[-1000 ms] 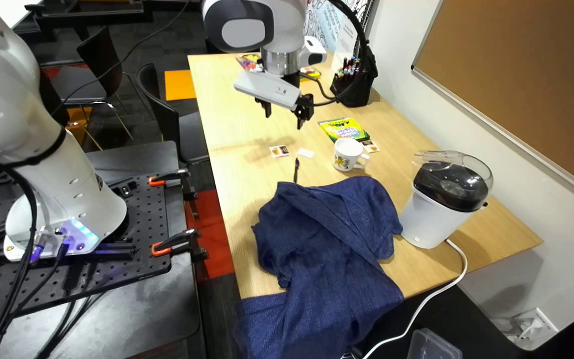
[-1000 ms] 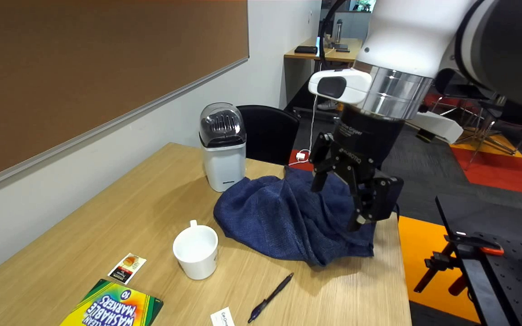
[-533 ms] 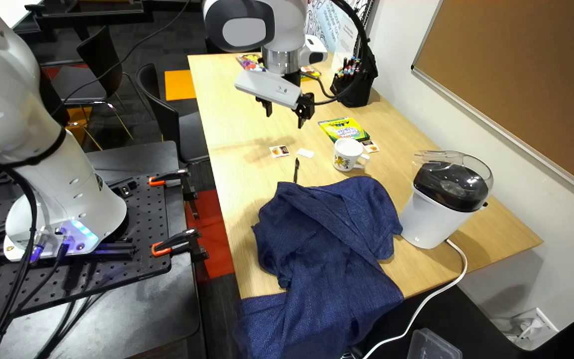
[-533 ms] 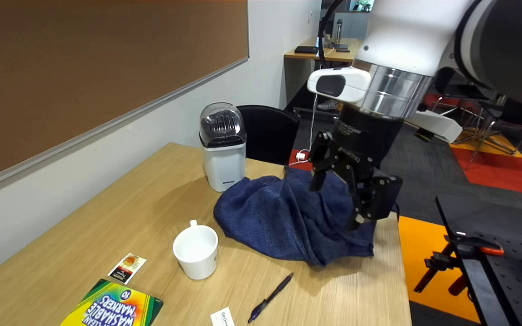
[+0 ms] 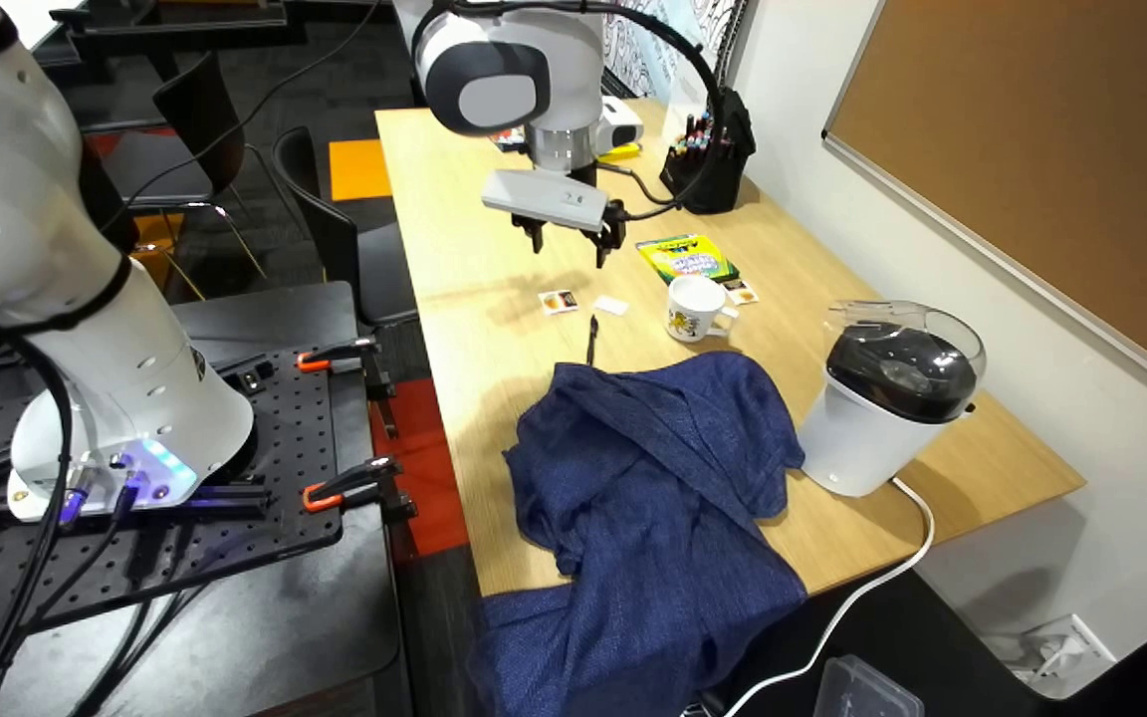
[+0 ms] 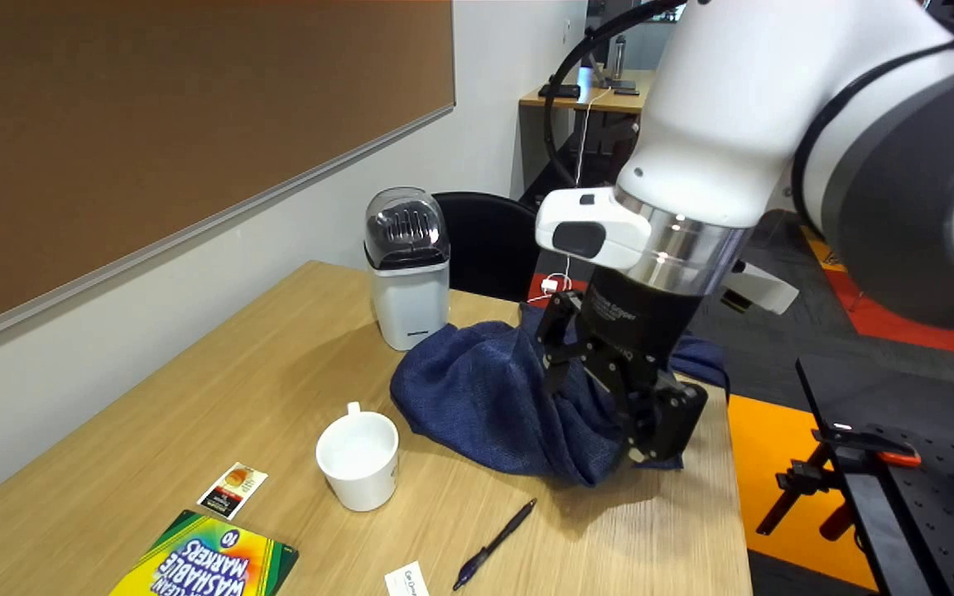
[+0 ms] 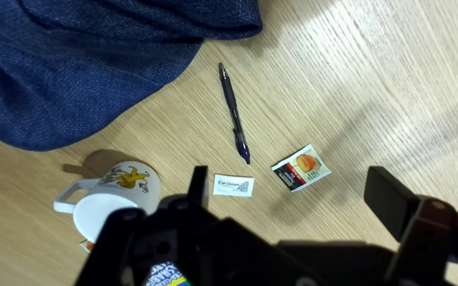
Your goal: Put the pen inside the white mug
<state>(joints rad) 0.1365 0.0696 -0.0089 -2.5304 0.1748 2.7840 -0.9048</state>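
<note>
Holds nothing in the gripper (image 7: pixel 293 191), spread wide above the bench (image 7: pixel 316 91). Probably calls for descent toward the wrist view's upper left, to the pen (image 7: pixel 233 112), lying between cloth (image 7: pixel 74 83) and card (image 7: pixel 233 185), roughly square to the closing line. Should need little turning, then lead left in that view to the mug (image 7: pixel 115 194).

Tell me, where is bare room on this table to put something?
One free patch lies between mug, machine and wall. Another, between pen, cloth and the table edge opposite the wall. It is crowded around the card, with pen, mug and packet near.
</note>
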